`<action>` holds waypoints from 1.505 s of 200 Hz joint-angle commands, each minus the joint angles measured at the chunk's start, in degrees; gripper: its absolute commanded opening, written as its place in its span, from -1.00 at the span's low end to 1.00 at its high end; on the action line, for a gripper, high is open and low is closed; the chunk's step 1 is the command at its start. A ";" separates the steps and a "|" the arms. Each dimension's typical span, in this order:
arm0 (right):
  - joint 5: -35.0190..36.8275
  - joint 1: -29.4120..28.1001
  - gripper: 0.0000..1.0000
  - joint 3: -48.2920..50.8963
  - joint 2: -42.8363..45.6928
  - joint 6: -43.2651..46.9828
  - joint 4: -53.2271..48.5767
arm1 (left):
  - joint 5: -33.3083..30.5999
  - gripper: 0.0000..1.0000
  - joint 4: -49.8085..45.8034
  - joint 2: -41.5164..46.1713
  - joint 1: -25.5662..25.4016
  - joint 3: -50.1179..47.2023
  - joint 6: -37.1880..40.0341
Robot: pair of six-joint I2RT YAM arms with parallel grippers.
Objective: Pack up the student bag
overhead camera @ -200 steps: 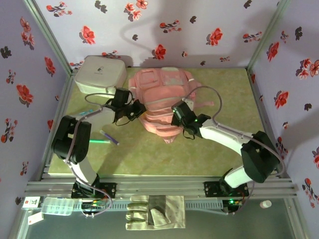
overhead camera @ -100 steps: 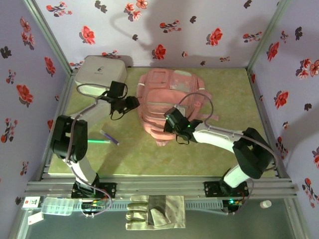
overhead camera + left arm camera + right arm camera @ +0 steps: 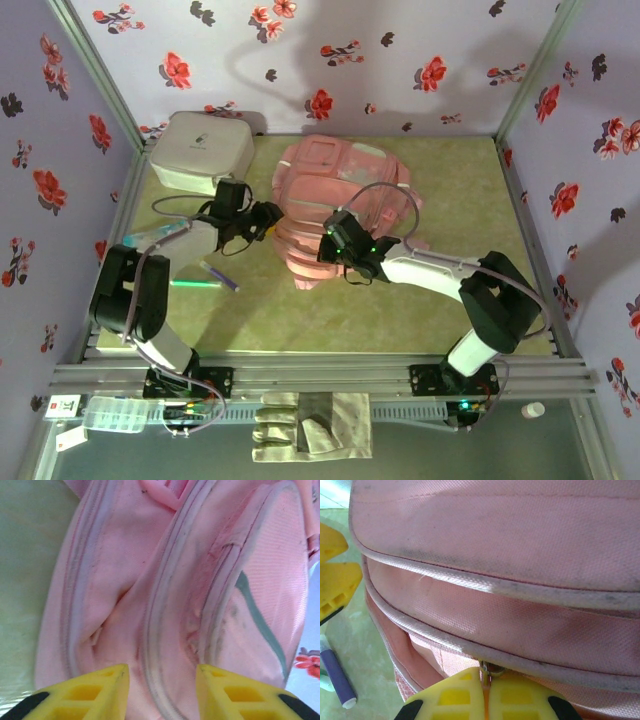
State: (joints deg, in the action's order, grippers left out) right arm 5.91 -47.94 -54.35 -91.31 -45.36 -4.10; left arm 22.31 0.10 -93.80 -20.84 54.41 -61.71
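Observation:
The student bag (image 3: 345, 185) is a large pink backpack lying mid-table, its zipped seams close up in both wrist views (image 3: 175, 580) (image 3: 510, 540). My right gripper (image 3: 332, 247) (image 3: 486, 685) is at the bag's near-left side, shut on a small metal zip pull (image 3: 489, 670) under a piped seam. At the bag's left edge my left gripper (image 3: 270, 214) (image 3: 162, 690) is open, its yellow fingers (image 3: 95, 692) standing either side of a zip seam in the pink fabric. One of the left gripper's yellow fingertips (image 3: 335, 580) shows at the left of the right wrist view.
A white-grey zip case (image 3: 200, 150) sits at the back left. A purple pen (image 3: 218, 276) (image 3: 337, 675) and a green pen (image 3: 195, 284) lie on the green mat left of the bag. A glove (image 3: 310, 425) and a plastic box (image 3: 115, 413) lie below the rail.
My right gripper has travelled left along the bag's near side, pinching the zip pull. The bag's near end has shifted left and bunched. My left gripper went back, then returned to the bag's edge.

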 commanded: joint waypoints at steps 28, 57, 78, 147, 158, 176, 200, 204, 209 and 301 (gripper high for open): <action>0.63 -0.33 -1.00 -1.64 -0.01 1.07 1.77 | -0.28 -0.36 6.05 -4.42 -0.79 -1.72 -7.03; 0.84 -0.31 -1.00 -1.86 -0.08 1.33 1.16 | -1.06 -0.39 6.76 -5.01 -0.80 -1.64 -6.83; 1.38 -0.38 -1.00 -1.91 -0.04 1.53 0.48 | -0.77 -0.47 8.10 -5.69 -0.85 -1.18 -7.02; 8.23 1.32 -0.98 -0.27 4.76 7.37 -9.12 | -3.02 -0.91 4.58 -4.76 -0.35 0.78 -3.03; 7.98 2.62 -0.98 -0.20 5.84 10.71 -11.95 | -3.72 -0.96 3.27 -4.09 -0.12 0.73 -1.85; 6.85 4.99 -0.95 -0.47 7.05 15.55 -15.96 | -4.60 -1.00 0.98 -3.16 0.27 0.83 0.42; 3.41 7.89 -0.94 -1.91 6.38 21.18 -19.97 | -4.90 -1.00 -1.15 -2.65 0.50 1.20 2.96; 3.24 7.99 -0.94 -2.08 6.24 22.03 -20.46 | -4.93 -1.00 -1.39 -2.70 0.47 1.22 3.15; 3.28 8.04 -0.93 -2.45 6.03 22.87 -20.95 | -4.97 -1.00 -1.58 -2.65 0.62 1.29 3.38; 8.64 12.47 -0.93 -3.03 8.29 30.41 -25.76 | -5.29 -1.00 -6.24 -2.53 0.82 3.11 8.06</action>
State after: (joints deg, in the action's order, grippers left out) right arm 8.40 -38.41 -56.97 -85.58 -17.96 -25.04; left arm 20.62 -0.73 -97.65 -21.37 56.36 -57.49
